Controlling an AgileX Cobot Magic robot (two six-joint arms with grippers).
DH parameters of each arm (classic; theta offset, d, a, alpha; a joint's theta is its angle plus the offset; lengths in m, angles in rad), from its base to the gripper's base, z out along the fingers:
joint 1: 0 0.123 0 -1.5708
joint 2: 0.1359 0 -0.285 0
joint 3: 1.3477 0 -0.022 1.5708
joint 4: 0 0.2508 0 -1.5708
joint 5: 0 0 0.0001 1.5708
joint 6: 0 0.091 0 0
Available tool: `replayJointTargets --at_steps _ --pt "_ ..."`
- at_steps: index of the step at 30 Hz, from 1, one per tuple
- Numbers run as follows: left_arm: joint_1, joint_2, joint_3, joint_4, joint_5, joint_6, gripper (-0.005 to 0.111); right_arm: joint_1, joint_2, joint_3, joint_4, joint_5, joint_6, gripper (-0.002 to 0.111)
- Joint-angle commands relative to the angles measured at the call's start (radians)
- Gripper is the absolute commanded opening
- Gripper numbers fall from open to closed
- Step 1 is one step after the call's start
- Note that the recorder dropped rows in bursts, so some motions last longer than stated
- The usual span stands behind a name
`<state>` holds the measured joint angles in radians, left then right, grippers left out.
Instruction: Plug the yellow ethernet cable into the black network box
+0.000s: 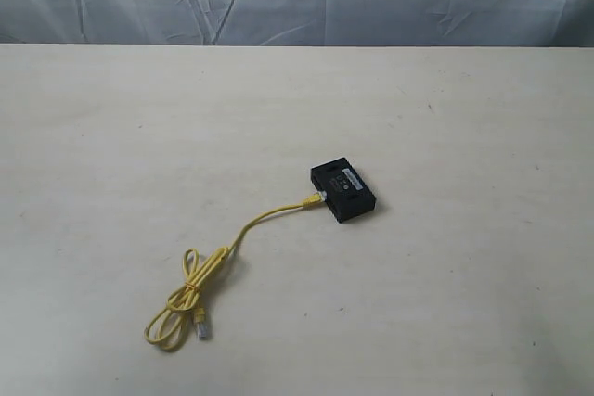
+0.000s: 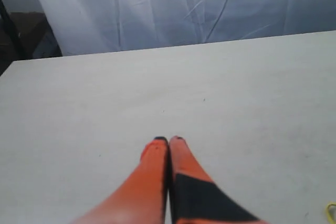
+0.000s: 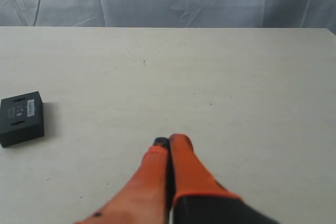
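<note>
While cable (image 1: 243,229) sits plugged into box (image 1: 342,190), both jaws pressed together, empty, over table (image 1: 464,118)

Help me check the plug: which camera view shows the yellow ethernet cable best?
The exterior view. It shows the whole yellow ethernet cable, from one end at the black network box to the loops and loose plug. The left wrist view catches only a yellow sliver; the right wrist view shows the box, no cable.
</note>
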<state>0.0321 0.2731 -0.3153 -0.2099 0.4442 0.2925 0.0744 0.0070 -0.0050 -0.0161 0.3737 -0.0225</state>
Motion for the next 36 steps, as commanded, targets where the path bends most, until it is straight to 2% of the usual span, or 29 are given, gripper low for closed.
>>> replayJointTargets --at_steps 1,6,10,20,26,34,36 --pt "0.028 -0.119 0.127 0.004 -0.024 -0.001 0.000 -0.004 -0.007 0.005 -0.001 -0.014 -0.001 -0.001" --pt "0.028 -0.245 0.248 0.005 -0.151 0.002 0.000 -0.004 -0.007 0.005 -0.001 -0.014 -0.001 -0.001" --pt "0.028 -0.273 0.314 0.007 -0.141 0.002 0.000 -0.004 -0.007 0.005 -0.001 -0.014 -0.001 -0.001" --pt "0.028 -0.273 0.315 0.009 -0.146 -0.009 0.000 -0.004 -0.007 0.005 -0.001 -0.014 -0.001 -0.001" --pt "0.028 -0.273 0.315 0.072 -0.146 -0.180 0.000 -0.004 -0.007 0.005 -0.001 -0.014 -0.001 -0.001" --pt "0.028 -0.273 0.315 0.104 -0.146 -0.247 0.000 -0.004 -0.007 0.005 -0.001 -0.014 -0.001 -0.001" --pt "0.028 -0.273 0.315 0.145 -0.147 -0.308 0.000 -0.004 -0.007 0.005 -0.001 -0.014 -0.001 -0.001"
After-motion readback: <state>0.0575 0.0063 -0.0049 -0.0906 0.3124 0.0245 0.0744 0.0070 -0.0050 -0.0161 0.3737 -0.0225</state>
